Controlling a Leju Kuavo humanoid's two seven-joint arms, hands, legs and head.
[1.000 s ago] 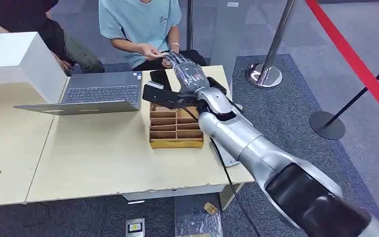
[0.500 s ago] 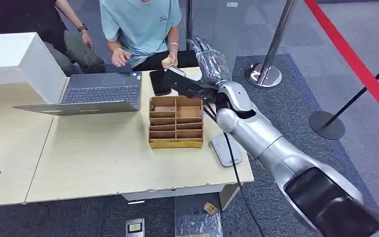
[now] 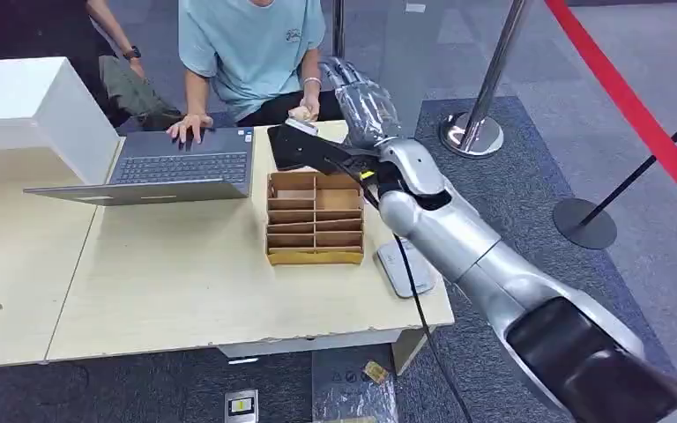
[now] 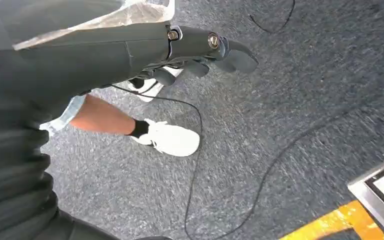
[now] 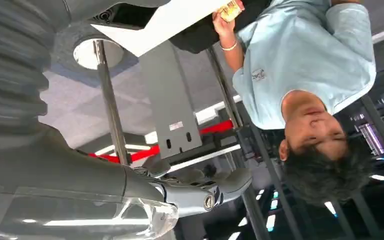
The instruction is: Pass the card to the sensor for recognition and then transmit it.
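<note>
**My right hand raised past the far edge of the table, the card in the person's hand**

Nearest to me is dark grey carpet, with a small floor socket (image 3: 241,406) and a plastic bag (image 3: 353,388) lying on it below the table edge. The table (image 3: 185,282) is light wood. On its right side lies a flat grey sensor pad (image 3: 403,264), and my silver right arm passes over it. Just to the left of the pad stands a brown cardboard organizer (image 3: 315,218) with several compartments. Further left there is an open grey laptop (image 3: 163,172), and a white box (image 3: 31,106) at the left edge. Behind the organizer a black phone (image 3: 289,145) lies on the table.

My right hand (image 3: 363,97) is raised beyond the far table edge, the fingers stretched out and apart, and it holds nothing. My left hand (image 4: 200,52) hangs over the carpet, the fingers loosely curved and apart, also with nothing in them.

The card (image 3: 301,112) is small and pale yellowish; details I cannot read. It is in the hand (image 3: 304,107) of a person in a light blue T-shirt (image 3: 251,44) sitting behind the table, just left of my right hand. The person's other hand (image 3: 189,128) rests on the laptop. Behind are metal posts (image 3: 480,115) with a red belt (image 3: 635,106).
</note>
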